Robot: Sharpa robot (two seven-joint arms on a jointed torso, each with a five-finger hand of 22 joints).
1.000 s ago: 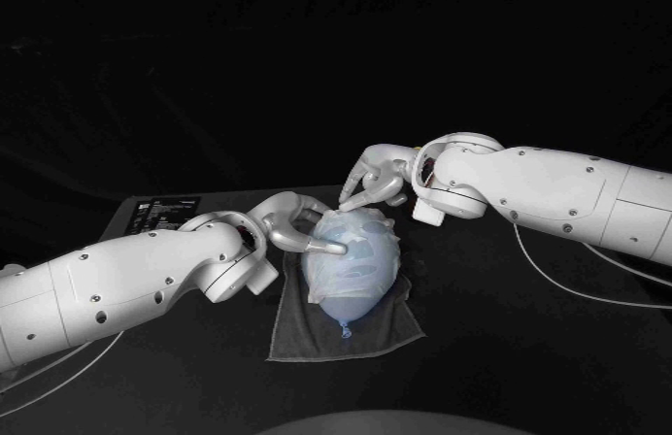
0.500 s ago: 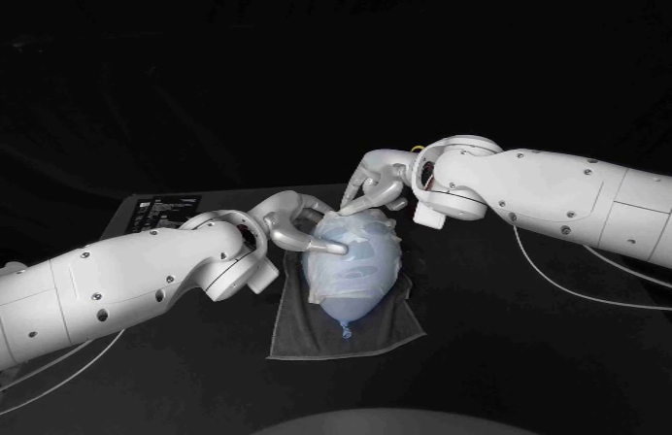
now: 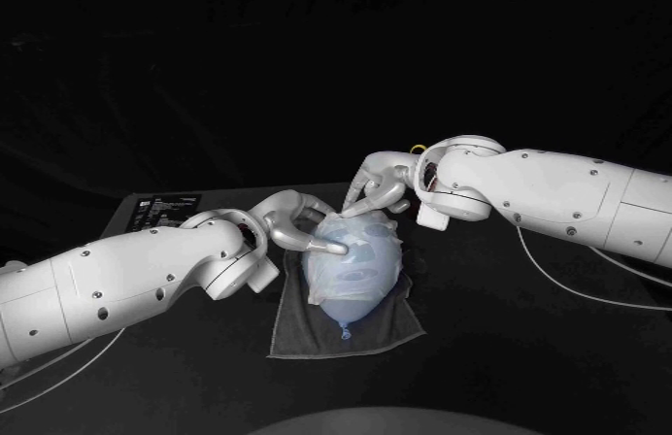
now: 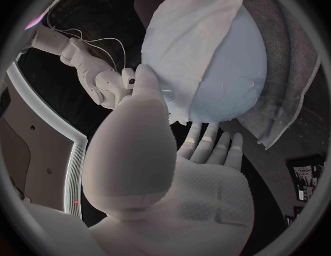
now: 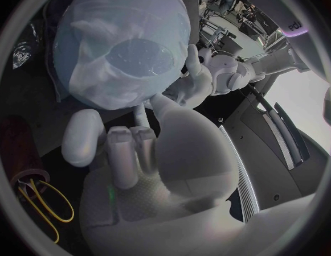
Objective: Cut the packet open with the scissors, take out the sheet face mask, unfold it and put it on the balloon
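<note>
We see the balloon (image 3: 353,278) lying on a dark towel (image 3: 381,324) on the table (image 3: 539,362), its knot towards the robot. The mask (image 3: 367,241) is draped over it; in the right wrist view an eye hole shows bare balloon.

The left hand (image 3: 291,223) meets the balloon from the robot's left. Its thumb tip presses on the mask at the side, and in the left wrist view the other fingers (image 4: 208,147) lie straight and close together under the balloon. We cannot tell whether they truly clasp it.

The right hand (image 3: 376,184) hangs over the far end, one fingertip down on the mask's top edge. In its wrist view the fingers (image 5: 126,153) are bent towards the mask's rim, and we cannot tell whether they pinch the sheet or only touch it.

Both hands and forearms crowd the balloon's far half and hide the table behind it. A dark panel (image 3: 157,212) with a white label lies behind the left arm, well apart. Yellow loops (image 5: 44,202) lie beside a dark reddish thing (image 5: 16,145) near the right wrist.
</note>
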